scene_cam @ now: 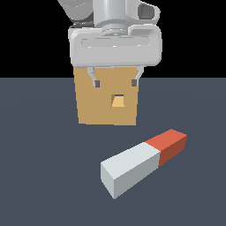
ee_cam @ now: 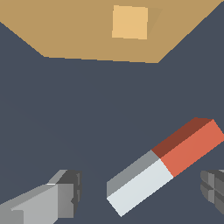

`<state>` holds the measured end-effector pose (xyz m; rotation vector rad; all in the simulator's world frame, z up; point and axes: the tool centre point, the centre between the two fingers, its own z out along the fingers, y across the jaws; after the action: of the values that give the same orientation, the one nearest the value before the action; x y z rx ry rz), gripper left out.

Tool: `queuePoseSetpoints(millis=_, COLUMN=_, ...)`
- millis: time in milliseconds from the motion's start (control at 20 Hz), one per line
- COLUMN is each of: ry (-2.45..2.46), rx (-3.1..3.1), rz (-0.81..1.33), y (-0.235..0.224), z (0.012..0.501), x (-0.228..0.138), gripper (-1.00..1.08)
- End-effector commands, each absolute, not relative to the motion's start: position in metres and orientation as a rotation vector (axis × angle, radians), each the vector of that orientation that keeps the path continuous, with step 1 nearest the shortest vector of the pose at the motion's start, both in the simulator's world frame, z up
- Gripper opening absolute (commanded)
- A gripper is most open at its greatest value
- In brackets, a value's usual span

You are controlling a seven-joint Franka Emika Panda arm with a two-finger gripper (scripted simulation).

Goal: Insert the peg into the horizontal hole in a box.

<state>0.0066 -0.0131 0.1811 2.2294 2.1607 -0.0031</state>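
The gripper (scene_cam: 115, 82) hangs above the floor with its jaws spread wide, holding nothing, in front of the tan box (scene_cam: 88, 106). The peg (scene_cam: 143, 162) lies flat on the dark floor (scene_cam: 39, 176), apart from the box, nearer the camera in the exterior view, its red-orange end angled toward the box's side. The square hole (scene_cam: 118, 101) sits right of the middle of the box's face.
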Motion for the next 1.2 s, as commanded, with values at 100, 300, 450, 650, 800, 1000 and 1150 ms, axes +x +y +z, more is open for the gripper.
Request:
queuePoseSetpoints(millis=100, ry=2.157, rx=2.233, rz=-0.003, y=-0.013, z=0.181, x=0.007, gripper=1.0)
queuePoseSetpoints(millis=300, ry=2.129, rx=2.261, rz=-0.003, y=-0.015, z=0.178, x=0.009, gripper=1.0)
queuePoseSetpoints(millis=450, ry=2.088, rx=2.301, rz=-0.003, y=-0.018, z=0.173, x=0.012, gripper=1.0)
queuePoseSetpoints(millis=650, ry=2.004, rx=2.377, rz=-0.004, y=-0.024, z=0.165, x=0.018, gripper=1.0)
queuePoseSetpoints(millis=800, ry=1.916, rx=2.451, rz=-0.004, y=-0.03, z=0.156, x=0.024, gripper=1.0)
queuePoseSetpoints(millis=1000, ry=1.76, rx=2.571, rz=-0.004, y=-0.041, z=0.142, x=0.032, gripper=1.0)
queuePoseSetpoints(millis=1150, ry=1.624, rx=2.664, rz=-0.004, y=-0.052, z=0.13, x=0.038, gripper=1.0)
